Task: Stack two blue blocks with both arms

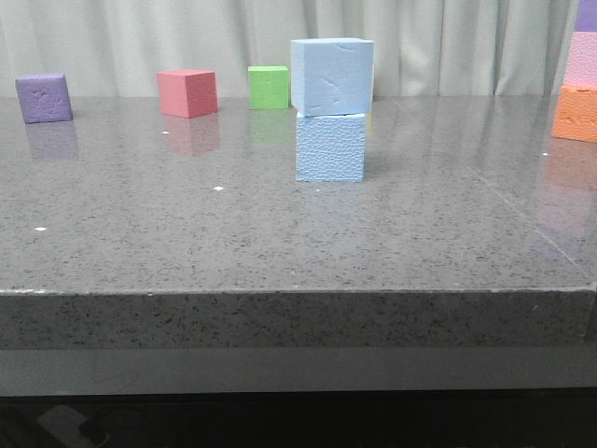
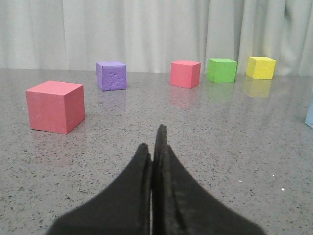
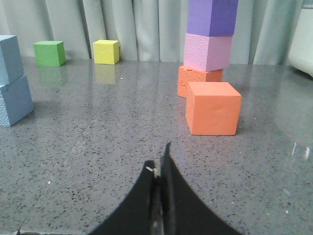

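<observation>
Two pale blue blocks stand stacked near the middle of the grey table: the upper blue block (image 1: 332, 76) rests on the lower blue block (image 1: 330, 147), slightly offset. The stack also shows in the right wrist view, upper block (image 3: 10, 58) on lower block (image 3: 14, 102). A sliver of blue (image 2: 309, 113) shows at the edge of the left wrist view. My left gripper (image 2: 152, 147) is shut and empty, low over the table, away from the stack. My right gripper (image 3: 159, 164) is shut and empty, also apart from the stack. Neither arm shows in the front view.
A purple cube (image 1: 44, 98), a pink-red cube (image 1: 187, 92) and a green cube (image 1: 269, 87) stand at the back. A yellow cube (image 3: 106, 52) stands near the green one. A nearer red cube (image 2: 55, 106). An orange cube (image 3: 213, 108) stands before an orange-pink-purple tower (image 3: 207, 49).
</observation>
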### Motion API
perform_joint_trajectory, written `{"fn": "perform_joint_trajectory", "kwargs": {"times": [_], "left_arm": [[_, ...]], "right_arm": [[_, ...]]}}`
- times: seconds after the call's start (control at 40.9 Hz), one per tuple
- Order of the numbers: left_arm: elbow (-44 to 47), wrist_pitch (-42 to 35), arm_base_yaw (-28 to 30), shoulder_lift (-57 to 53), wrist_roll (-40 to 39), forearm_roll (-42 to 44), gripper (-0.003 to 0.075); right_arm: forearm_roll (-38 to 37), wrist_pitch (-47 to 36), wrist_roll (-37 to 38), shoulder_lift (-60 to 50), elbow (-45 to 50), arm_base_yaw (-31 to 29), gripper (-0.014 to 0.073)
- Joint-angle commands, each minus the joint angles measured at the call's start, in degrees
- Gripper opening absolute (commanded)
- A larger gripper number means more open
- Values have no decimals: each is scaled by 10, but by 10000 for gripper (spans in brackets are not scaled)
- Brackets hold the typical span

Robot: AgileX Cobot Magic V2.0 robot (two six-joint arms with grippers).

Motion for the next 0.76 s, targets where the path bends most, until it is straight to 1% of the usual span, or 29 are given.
{"fn": "perform_joint_trajectory", "kwargs": {"times": [0.0,0.196,0.342,0.733], "left_arm": [[2,-47,0,-10,0,-1,-20],[2,-47,0,-11,0,-1,-20],[2,-47,12,-11,0,-1,-20],[2,-47,12,-10,0,-1,-20]], "right_arm": [[-8,-50,1,-10,-3,-3,-67],[-8,-50,1,-10,-3,-3,-67],[-8,-50,1,-10,-3,-3,-67],[-8,-50,1,-10,-3,-3,-67]]}}
